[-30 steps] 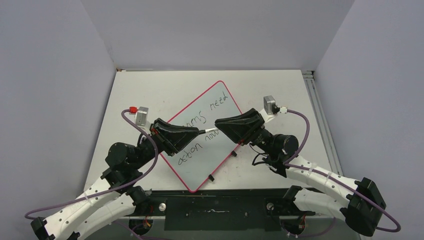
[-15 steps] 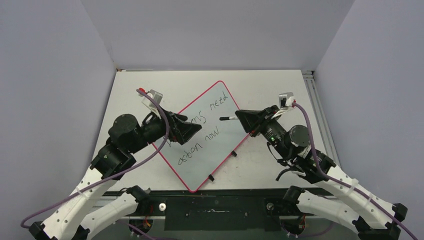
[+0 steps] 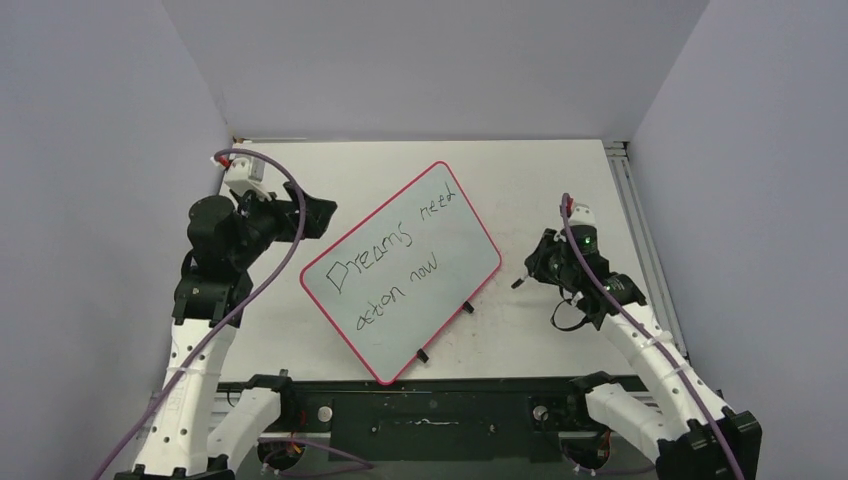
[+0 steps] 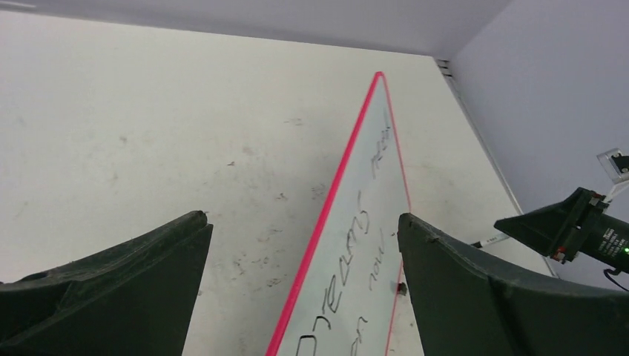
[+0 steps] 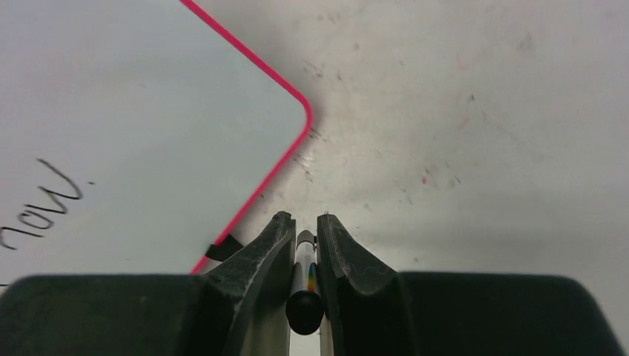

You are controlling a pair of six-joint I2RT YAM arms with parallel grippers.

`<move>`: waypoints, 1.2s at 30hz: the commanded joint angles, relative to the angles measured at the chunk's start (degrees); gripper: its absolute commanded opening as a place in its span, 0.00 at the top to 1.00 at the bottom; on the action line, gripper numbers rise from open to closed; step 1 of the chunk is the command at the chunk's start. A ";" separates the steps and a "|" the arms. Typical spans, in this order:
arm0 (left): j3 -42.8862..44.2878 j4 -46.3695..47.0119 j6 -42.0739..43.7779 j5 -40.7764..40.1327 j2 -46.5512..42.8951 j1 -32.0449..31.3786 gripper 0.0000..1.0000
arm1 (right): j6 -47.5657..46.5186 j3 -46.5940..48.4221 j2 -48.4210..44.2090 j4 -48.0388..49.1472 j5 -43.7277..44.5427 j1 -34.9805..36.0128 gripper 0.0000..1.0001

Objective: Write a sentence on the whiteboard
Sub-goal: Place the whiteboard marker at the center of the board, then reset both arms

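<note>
Scuffed white tabletop (image 3: 545, 180) w/ plain grey-lavender walls (image 3: 430, 60) on 3 sides; metal rail (image 3: 641, 230) along R edge.

My right gripper (image 5: 303, 219) is pinched on a marker (image 5: 304, 289). Its dark end faces the camera and the barrel runs forward between my fingers. Beyond my fingertips lies the scuffed table (image 5: 475, 111). The whiteboard (image 5: 148, 81) fills the upper left, showing its rounded, red-rimmed corner. A small black foot (image 5: 222, 246) sits at its edge just beside my finger. The sentence (image 5: 61, 187) ends in "now."
</note>
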 commanded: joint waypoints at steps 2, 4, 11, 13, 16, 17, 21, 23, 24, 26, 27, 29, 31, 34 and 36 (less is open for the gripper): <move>-5.33 -0.94 5.83 -16.98 -7.30 0.55 0.03 | -2.42 -6.85 2.89 0.58 -24.97 -13.06 0.95; -8.03 -1.03 6.13 -23.36 -9.47 0.55 0.00 | -3.29 -8.48 4.57 0.94 -27.18 -14.98 0.94; -14.00 -2.45 4.79 -43.84 -13.78 0.03 0.04 | -2.84 -11.16 11.92 5.47 -25.98 -15.49 0.82; -14.10 -3.20 5.57 -46.38 -14.22 0.02 0.04 | -2.63 -11.60 12.70 6.53 -23.62 -15.48 0.78; -15.04 -3.21 5.77 -46.56 -15.29 0.07 0.04 | -2.89 -11.58 13.47 7.24 -20.59 -15.65 0.63; -15.16 -3.30 5.77 -46.35 -15.68 0.03 0.04 | -2.93 -11.58 13.67 7.61 -19.91 -15.66 0.60; -15.52 -3.30 5.77 -46.17 -16.98 0.03 0.04 | -2.94 -10.93 13.26 8.27 -15.79 -15.80 0.36; -15.49 -3.43 5.77 -46.07 -17.46 0.08 0.04 | -3.00 -10.06 11.82 7.90 -12.07 -15.77 0.24; -15.45 -3.45 5.77 -45.96 -17.72 0.03 0.04 | -3.12 -9.49 10.74 7.61 -10.68 -15.76 0.19; -15.44 -3.16 5.92 -45.63 -18.08 0.02 0.04 | -3.58 -8.26 6.38 7.20 -7.77 -15.81 0.14; -15.45 -3.06 5.94 -45.43 -18.38 0.02 0.04 | -4.43 -7.64 4.24 7.21 -6.07 -15.70 0.12; -15.59 -2.83 6.39 -45.07 -18.92 0.02 0.04 | -6.40 -6.51 -0.92 7.74 -1.70 -15.54 0.11; -15.90 -2.39 6.85 -44.68 -19.66 0.03 0.04 | -8.57 -6.68 -6.76 9.78 2.78 -15.43 0.09; -16.62 -1.34 8.55 -42.65 -21.54 0.06 0.04 | -10.18 -8.99 -14.95 15.10 5.28 -15.47 0.07; -17.61 0.02 9.70 -41.24 -23.39 0.10 0.04 | -10.99 -10.25 -18.61 17.49 6.54 -15.56 0.06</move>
